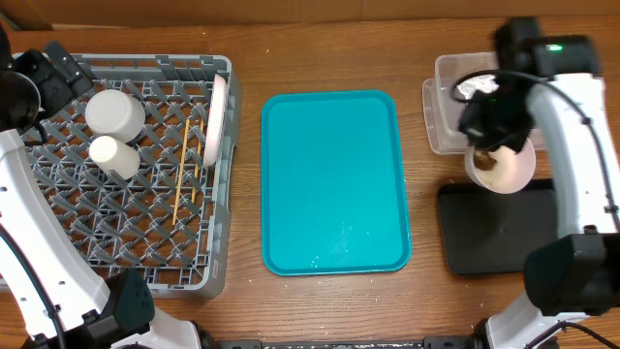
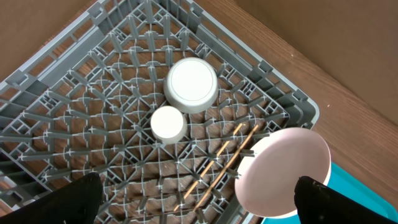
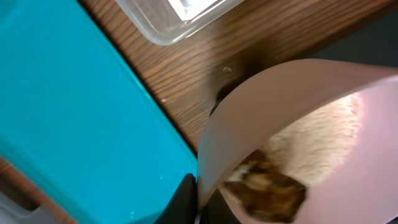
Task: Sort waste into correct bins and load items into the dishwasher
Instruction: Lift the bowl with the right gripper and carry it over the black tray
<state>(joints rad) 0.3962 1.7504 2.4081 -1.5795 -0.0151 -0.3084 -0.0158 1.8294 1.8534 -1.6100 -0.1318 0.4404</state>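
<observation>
Pinching the white bowl [image 1: 501, 167] in our right fingers [image 3: 182, 198], we hold our left fingers [image 2: 79, 200] spread above the grey rack [image 1: 145, 63].

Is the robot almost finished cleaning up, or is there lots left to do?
Almost. An upturned bowl, a cup, chopsticks and a plate already sit in the grey rack. The right gripper holds the last bowl, brown scraps inside, beside the black tray. Left to do: tip out the scraps, then put that bowl in the rack. The left gripper is open and empty.
</observation>
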